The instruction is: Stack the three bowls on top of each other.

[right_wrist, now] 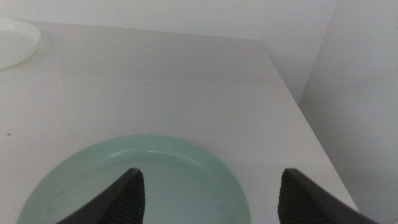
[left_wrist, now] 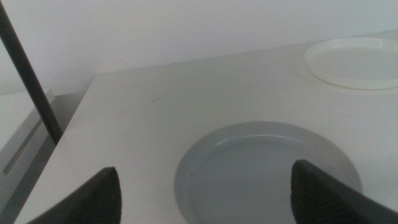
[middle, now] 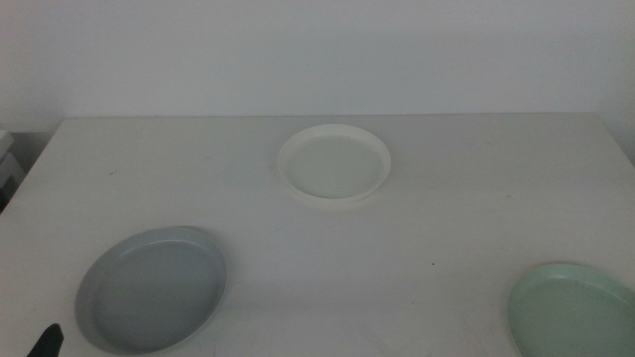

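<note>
Three shallow bowls lie apart on the white table. The cream-white bowl [middle: 334, 165] is at the back middle. The grey-blue bowl [middle: 154, 288] is at the front left. The mint green bowl [middle: 575, 312] is at the front right, cut by the picture's edge. My left gripper [left_wrist: 205, 169] is open and empty, high above the table by the near side of the grey-blue bowl [left_wrist: 267, 174]; only a dark tip [middle: 45, 342] shows in the middle view. My right gripper [right_wrist: 211, 174] is open and empty over the near side of the mint green bowl [right_wrist: 93, 186].
The cream-white bowl also shows far off in the left wrist view [left_wrist: 357, 62] and the right wrist view [right_wrist: 12, 40]. A dark slanted pole [left_wrist: 28, 68] stands beyond the table's left edge. The table's right edge [right_wrist: 298, 106] runs close to the mint bowl.
</note>
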`<state>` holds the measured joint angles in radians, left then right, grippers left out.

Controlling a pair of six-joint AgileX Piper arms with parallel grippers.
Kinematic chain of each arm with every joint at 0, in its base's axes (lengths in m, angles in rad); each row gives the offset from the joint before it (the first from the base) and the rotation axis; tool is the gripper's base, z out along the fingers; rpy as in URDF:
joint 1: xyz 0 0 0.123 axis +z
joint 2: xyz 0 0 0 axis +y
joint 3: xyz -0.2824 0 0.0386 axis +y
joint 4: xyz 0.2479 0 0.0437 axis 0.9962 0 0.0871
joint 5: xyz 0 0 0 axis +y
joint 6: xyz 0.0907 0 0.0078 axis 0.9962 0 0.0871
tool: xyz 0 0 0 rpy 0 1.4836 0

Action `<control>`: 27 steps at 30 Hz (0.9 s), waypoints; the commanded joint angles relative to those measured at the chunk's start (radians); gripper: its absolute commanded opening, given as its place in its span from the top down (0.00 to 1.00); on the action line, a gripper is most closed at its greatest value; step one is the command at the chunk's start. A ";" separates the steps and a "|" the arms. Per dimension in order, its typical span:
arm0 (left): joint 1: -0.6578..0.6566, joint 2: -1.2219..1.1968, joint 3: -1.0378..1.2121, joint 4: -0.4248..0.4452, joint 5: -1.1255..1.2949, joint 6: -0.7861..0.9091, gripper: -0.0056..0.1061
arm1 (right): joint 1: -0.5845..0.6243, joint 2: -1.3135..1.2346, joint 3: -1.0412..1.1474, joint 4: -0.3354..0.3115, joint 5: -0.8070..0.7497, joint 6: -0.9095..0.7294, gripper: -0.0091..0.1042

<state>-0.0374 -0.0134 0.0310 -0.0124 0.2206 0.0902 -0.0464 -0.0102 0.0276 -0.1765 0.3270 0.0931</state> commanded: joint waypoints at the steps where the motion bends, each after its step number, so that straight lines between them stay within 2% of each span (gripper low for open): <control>1: 0.017 -0.014 -0.007 -0.008 -0.071 -0.006 0.01 | 0.001 -0.027 -0.006 -0.017 -0.074 -0.002 0.44; 8: 0.021 -0.014 -0.007 -0.008 -0.071 -0.006 0.01 | 0.001 -0.027 -0.006 -0.017 -0.074 -0.002 0.44; 14: 0.021 -0.003 -0.055 -0.008 -0.056 -0.085 0.01 | 0.001 -0.027 -0.006 -0.017 -0.074 -0.002 0.44; 27: 0.021 0.274 -0.525 -0.008 0.276 -0.090 0.01 | 0.001 -0.027 -0.006 -0.017 -0.074 -0.002 0.44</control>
<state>-0.0132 0.2032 -0.4072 -0.0124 0.5228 0.0135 -0.0464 -0.0102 0.0276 -0.1765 0.3270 0.0931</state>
